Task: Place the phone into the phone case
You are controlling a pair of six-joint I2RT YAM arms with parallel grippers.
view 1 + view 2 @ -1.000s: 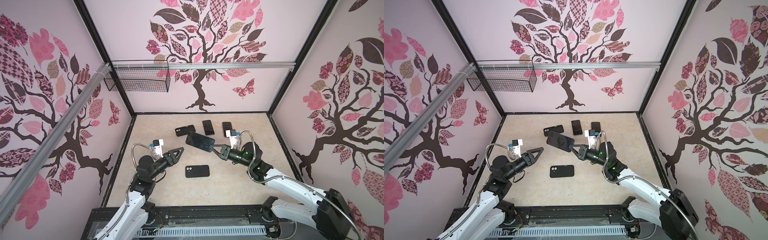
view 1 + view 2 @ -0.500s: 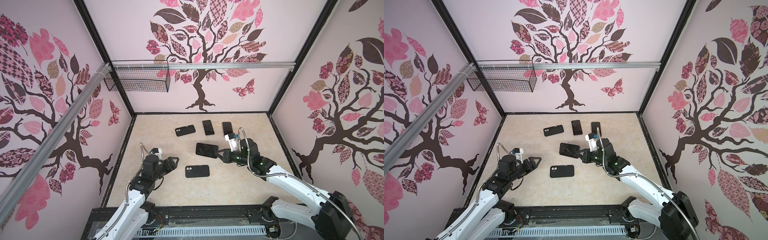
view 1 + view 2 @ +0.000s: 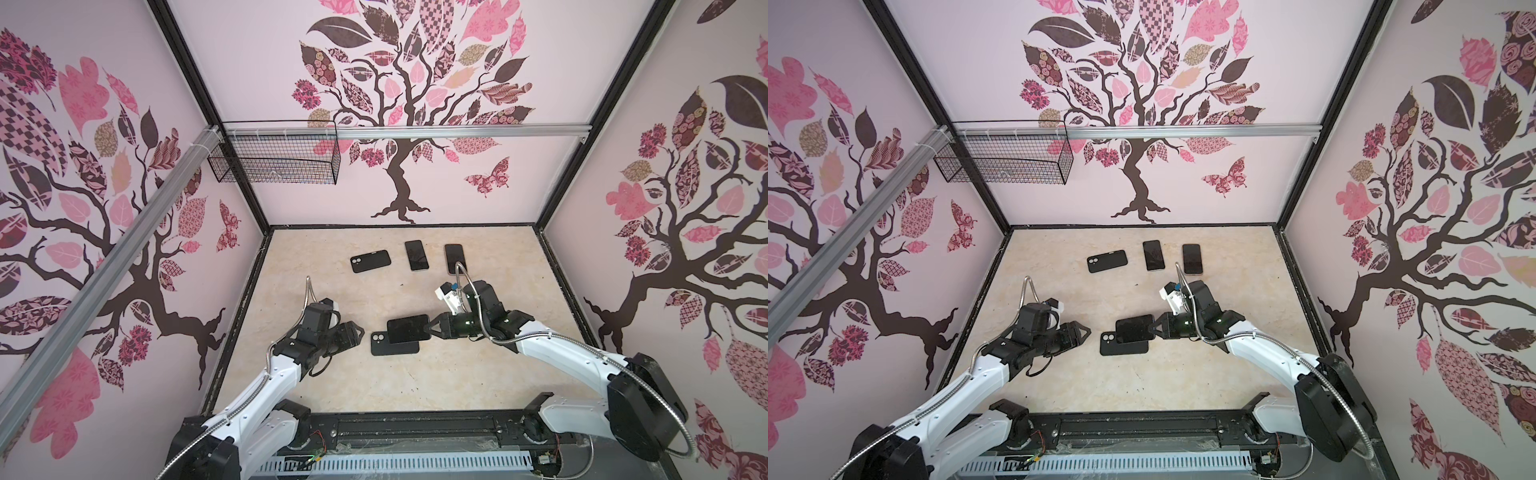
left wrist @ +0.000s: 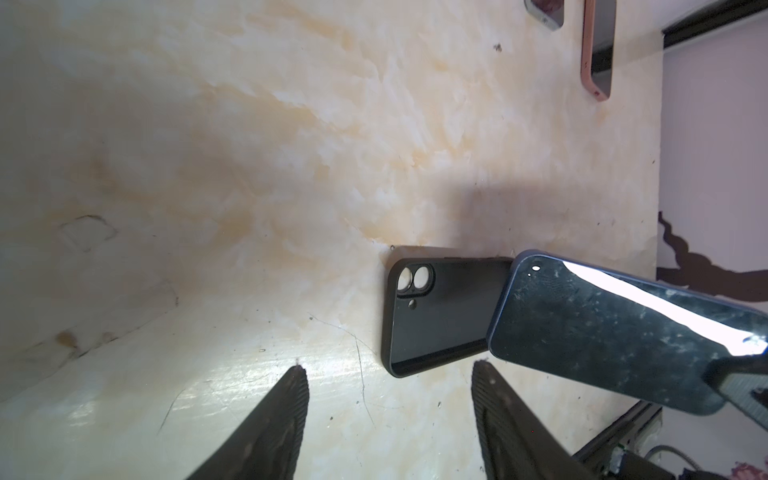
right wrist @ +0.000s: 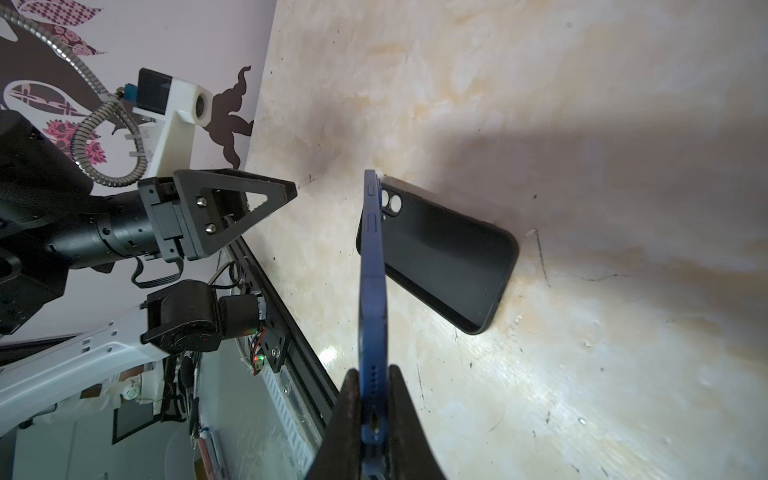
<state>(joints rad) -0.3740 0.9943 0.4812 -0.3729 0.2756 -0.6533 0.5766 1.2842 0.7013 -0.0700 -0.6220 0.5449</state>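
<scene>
Phone (image 3: 407,328): short end pinched by right end effector (image 3: 430,328), held partly over case (image 3: 395,348), open-side-up on table (image 3: 457,374). Left end effector (image 4: 387,368): spread, empty, beside case. Suggested: square phone to case, seat camera end first, brace case.

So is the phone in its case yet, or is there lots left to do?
Not yet. Done: the phone is off the table, pinched at one end by the right gripper. Happening now: it hangs tilted over the open black case, covering part of it but not sitting inside. Left to do: line it up, lower it and press it in. The left gripper sits open beside the case, holding nothing.
</scene>
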